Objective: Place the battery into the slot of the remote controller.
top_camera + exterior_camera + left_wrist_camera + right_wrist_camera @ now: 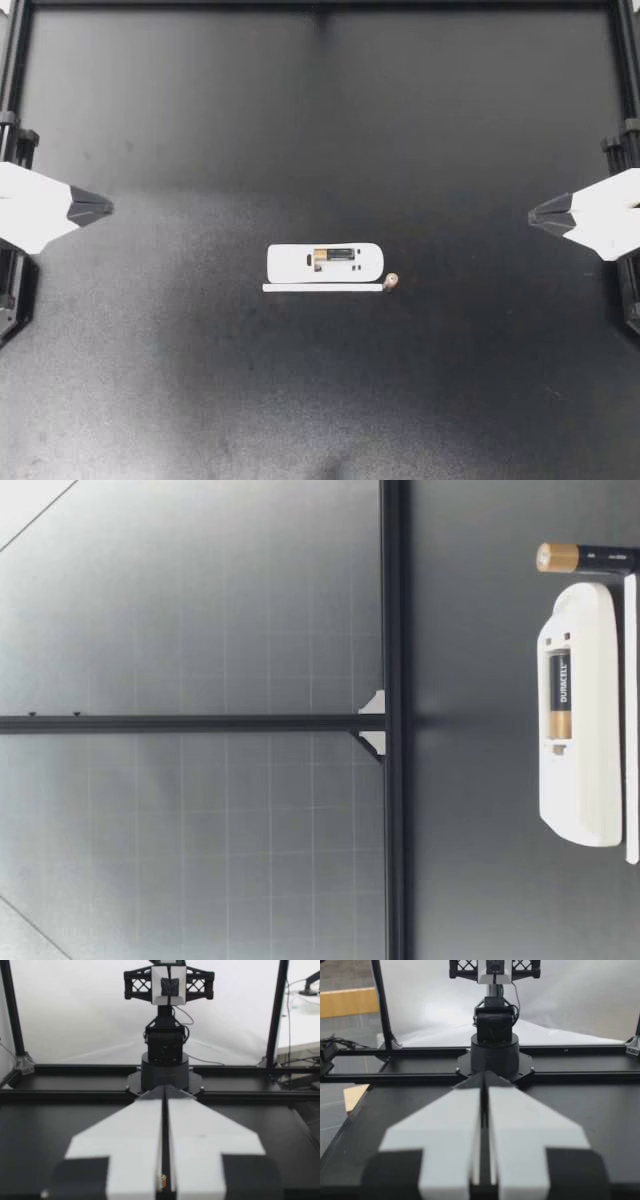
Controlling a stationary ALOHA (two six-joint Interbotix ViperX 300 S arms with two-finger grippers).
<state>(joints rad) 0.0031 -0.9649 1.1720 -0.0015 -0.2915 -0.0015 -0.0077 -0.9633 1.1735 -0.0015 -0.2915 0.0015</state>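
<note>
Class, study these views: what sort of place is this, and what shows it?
Probably a robotics lab test cell: a matte black table framed by black metal rails, with my white-wrapped left gripper and right gripper at opposite sides.

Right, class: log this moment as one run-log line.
left gripper shut, parked | right gripper shut, parked | remote: fitted battery in slot | loose battery upright beside remote, untouched

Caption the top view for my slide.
Mid-table, the remote controller holds one battery; a loose battery stands by its end.
</note>
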